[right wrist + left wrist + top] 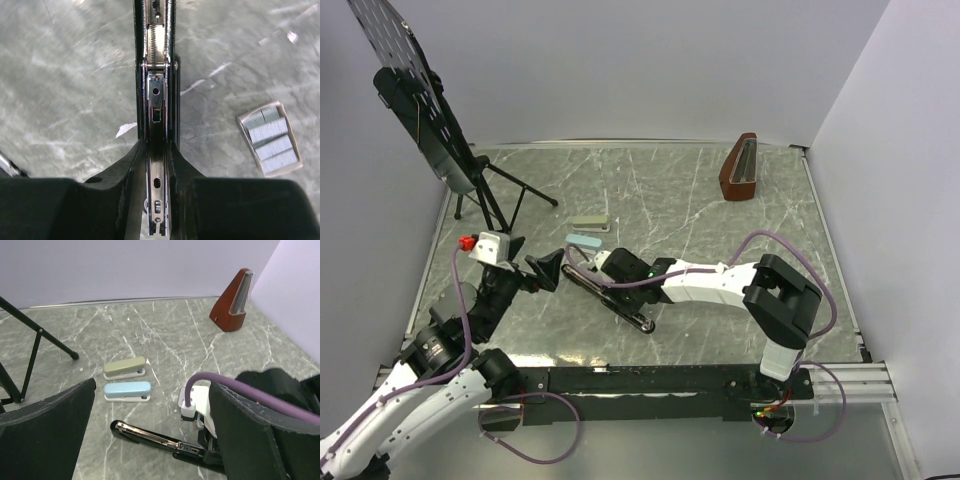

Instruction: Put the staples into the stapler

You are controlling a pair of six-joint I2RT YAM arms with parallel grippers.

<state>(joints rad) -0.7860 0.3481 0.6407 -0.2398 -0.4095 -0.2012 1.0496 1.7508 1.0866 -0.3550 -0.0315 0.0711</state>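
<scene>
The left gripper [548, 270] hovers with jaws wide and empty beside the stapler [632, 312], which lies opened flat on the counter [720, 210]; the right gripper [156, 146] has its jaws clamped narrowly on the silvery rail (a slick, thin hold); the staples [270, 136] sit in their box just beside; a slip could twist the rail off-line or knock the box.

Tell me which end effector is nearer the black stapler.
Right. The right end effector grips the opened stapler from both sides. The left end effector hangs open beside the stapler's end, left of it in the top view, not touching.
</scene>
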